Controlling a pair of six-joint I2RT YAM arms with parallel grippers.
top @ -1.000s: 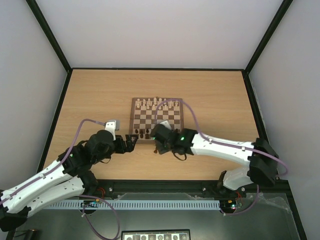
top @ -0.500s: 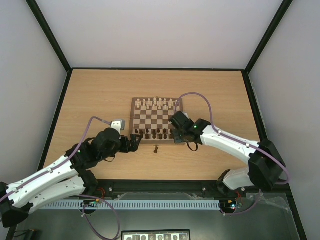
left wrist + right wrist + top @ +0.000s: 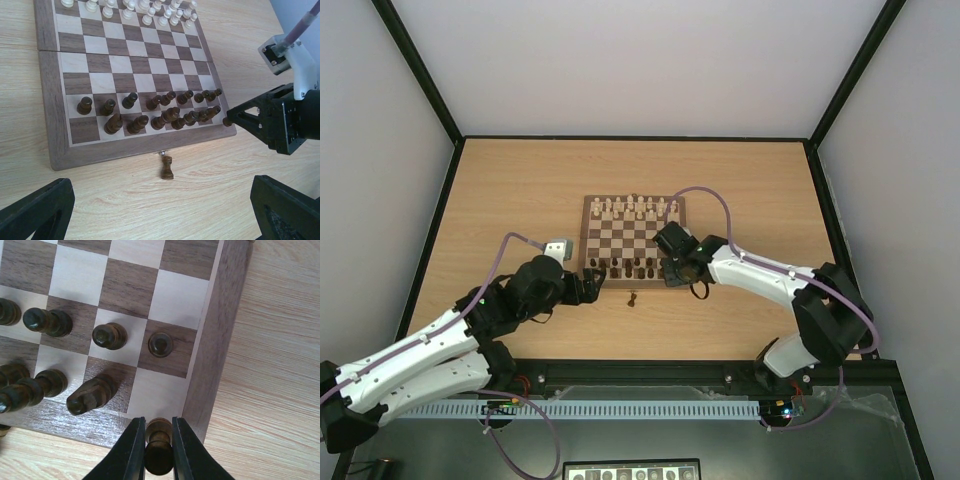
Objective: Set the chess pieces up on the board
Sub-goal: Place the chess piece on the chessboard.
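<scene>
The step in hand is putting one more dark piece in the back row, at the near right corner of the board [image 3: 50, 125]. The right gripper [image 3: 158, 437] is clamped on a small dark brown piece [image 3: 159, 460], with one finger pressed on each side of it. It holds the piece upright over the brown border, just beside the cream corner square [image 3: 155, 395], which has nothing on it. A dark pawn [image 3: 161, 344] stands on the square right behind that one. I think the next move is a small push forward over the corner square, then down, and then the fingers let go. It needs care, because a bigger dark piece [image 3: 92, 394] stands on the next square and could get bumped. The other dark pieces [image 3: 165, 112] stand in two rows at the near side of the board. One more dark piece [image 3: 167, 167] lies on its side on the tabletop [image 3: 520, 190], just in front of the board. The left gripper [image 3: 588, 284] is wide apart and holds nothing, and it waits by the near left corner.
</scene>
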